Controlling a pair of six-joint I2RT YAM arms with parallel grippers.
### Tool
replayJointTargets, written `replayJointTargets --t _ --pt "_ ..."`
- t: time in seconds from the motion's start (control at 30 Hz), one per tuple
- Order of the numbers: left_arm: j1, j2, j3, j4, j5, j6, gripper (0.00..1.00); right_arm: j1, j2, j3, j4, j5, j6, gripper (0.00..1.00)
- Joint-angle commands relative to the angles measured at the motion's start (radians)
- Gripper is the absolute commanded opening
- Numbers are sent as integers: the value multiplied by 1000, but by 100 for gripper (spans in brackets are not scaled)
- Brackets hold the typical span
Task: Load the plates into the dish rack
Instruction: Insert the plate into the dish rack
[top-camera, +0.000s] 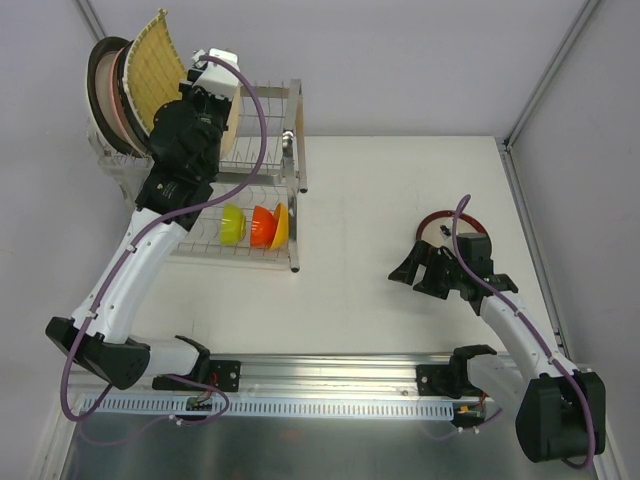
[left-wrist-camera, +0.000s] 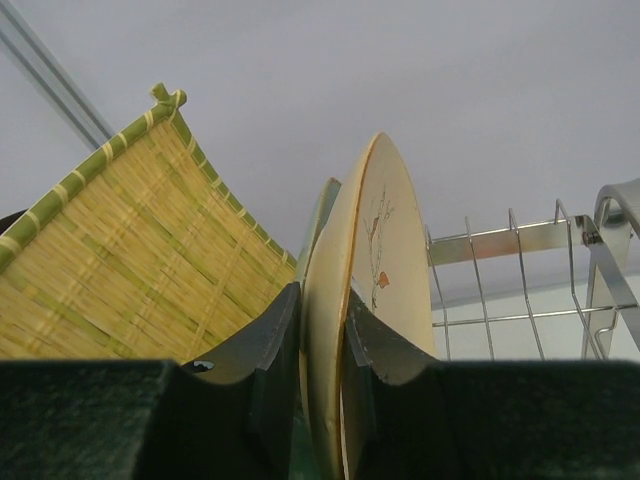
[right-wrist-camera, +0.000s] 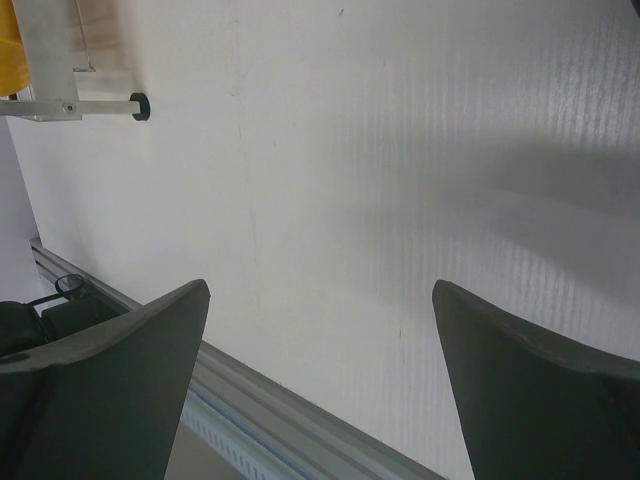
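Left wrist view: left gripper (left-wrist-camera: 322, 345) jaws nearly closed, pinching the beige floral plate (left-wrist-camera: 378, 250) upright over the dish rack (left-wrist-camera: 520, 238), beside the racked yellow woven square (left-wrist-camera: 120, 265); the red-rimmed plate (top-camera: 440, 219), well apart from the rack near the wide-open, empty right gripper (right-wrist-camera: 320, 300), is not yet loaded.

My left arm (top-camera: 130, 275) and my right arm (top-camera: 515, 330) are made alike: smooth white links between chunky black joints, each trailed by a purple cable (top-camera: 263, 115) from base to wrist. A white block (top-camera: 215, 68) caps my left wrist. My left gripper (left-wrist-camera: 322, 340) has dark, matte fingers (left-wrist-camera: 265, 350) with curved, tapering tips, and a small round screw (left-wrist-camera: 203, 366) sits in one. My right gripper (right-wrist-camera: 320, 310) shows the same dark, wedge-shaped fingers (right-wrist-camera: 120, 370), broad and rounded.
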Motion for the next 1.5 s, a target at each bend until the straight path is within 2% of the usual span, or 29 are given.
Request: replayJointTargets --t 0.0,0.37,0.6,0.8,0.83,0.87,0.93,0.97,1.2,1.47 --pt "3 -57 28 152 15 -30 20 -9 -2 6 14 -19 -7 100" --pt "21 -69 31 154 12 -47 31 -8 -13 14 -1 -19 -12 100" --pt "23 -101 26 149 81 -100 44 -8 -15 27 -12 -18 -15 100" --pt "23 -147 2 149 132 -132 61 -9 -21 46 -26 -13 -17 100" --pt "21 -161 0 149 150 -139 64 -9 -22 49 -29 -13 -18 100" --pt "21 -169 -1 150 158 -151 73 -9 -24 50 -32 -9 -18 100" --pt "23 -198 -11 150 179 -169 78 -9 -25 60 -36 -1 -17 99" --pt "21 -209 -23 147 204 -194 83 -9 -27 63 -42 8 -23 99" --pt "23 -386 -139 37 317 -358 96 -11 -48 128 -102 83 -38 100" --pt "21 -643 -400 -113 400 -571 99 -11 -45 210 -182 278 -66 99"
